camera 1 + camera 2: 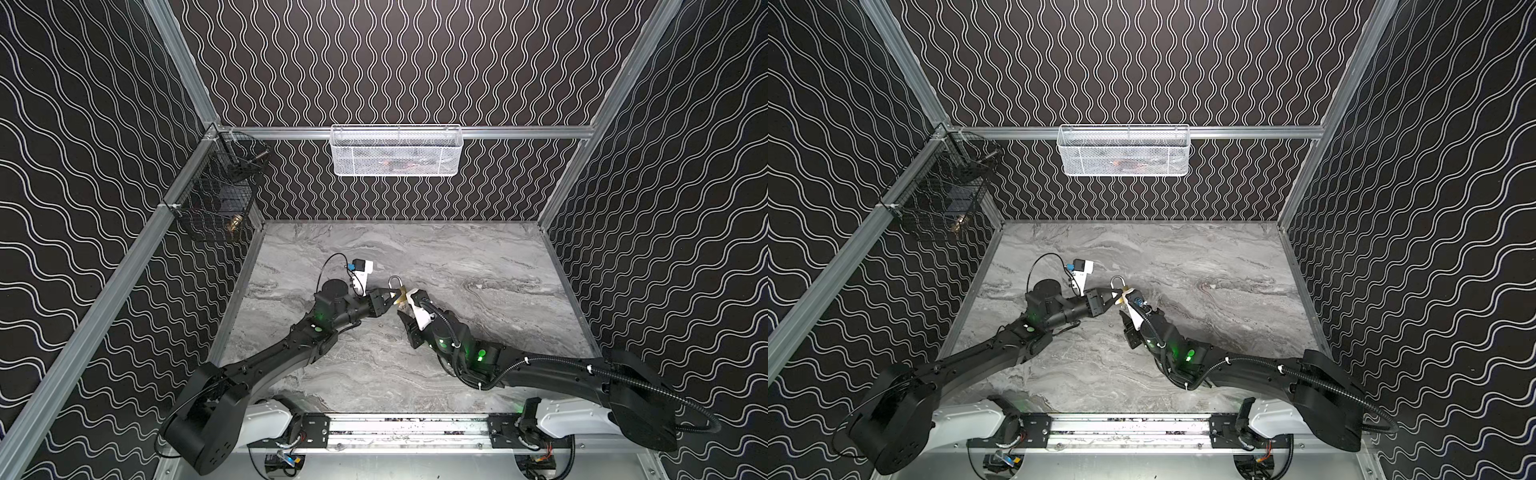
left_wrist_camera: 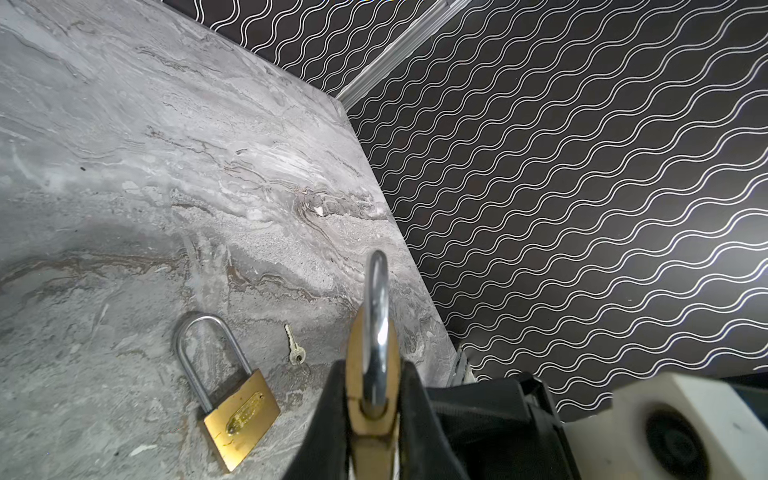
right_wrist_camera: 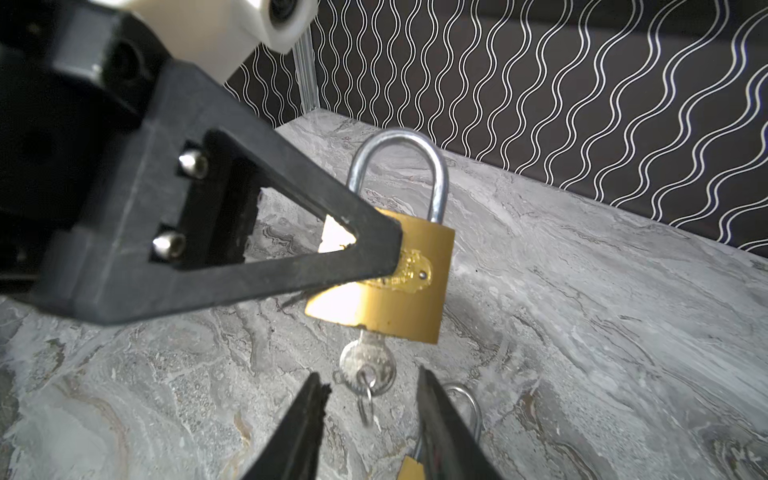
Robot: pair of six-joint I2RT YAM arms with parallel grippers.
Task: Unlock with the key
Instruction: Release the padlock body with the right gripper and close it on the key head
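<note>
padlock (image 3: 395, 286) is held off the table (image 1: 478, 340), shackle up, near the middle in both top views. left gripper (image 2: 374, 399) is clenched on its brass body, one finger on each flat face. one shackle leg is hidden behind a finger, so cannot tell if it is locked. key (image 3: 365, 361) sits in the keyhole on the underside, small ring hanging from its head. right gripper (image 3: 369, 386) is released, jaws apart either side of the key head, not touching it. second padlock (image 2: 232, 399) with a long shackle lies flat on the table, loose key (image 2: 295, 351) near it, apart.
</note>
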